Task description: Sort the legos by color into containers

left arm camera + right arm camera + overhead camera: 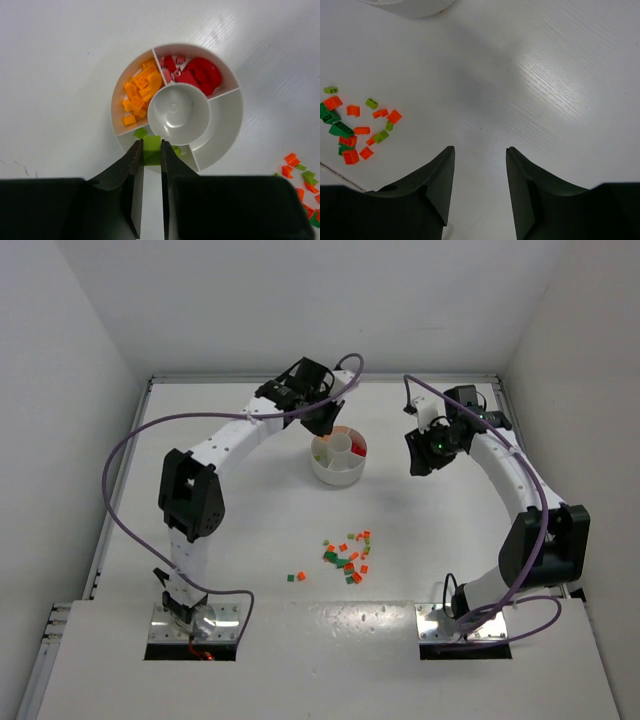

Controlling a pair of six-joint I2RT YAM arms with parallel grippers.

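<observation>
**Lime lego held over the green wedge of the sorting dish**

The desk (250,530) carries one round white dish (239,107) with four wedges around one hub. In the left wrist view the orange legos (140,92) fill the 10 o'clock wedge and the red legos (197,75) the 1 o'clock wedge, the 4 o'clock wedge is bare, and a few lime pieces (141,133) lie at 6. The left pincer (151,145) is clamped on one lime lego (152,156) above that 6 o'clock wedge, apparently to drop it with its colour. The right pincer (480,148) stands open and empty over bare desk, at the dish's 3 o'clock. About twenty loose legos (350,555), orange and green, wait at the dish's 6 o'clock.
</observation>
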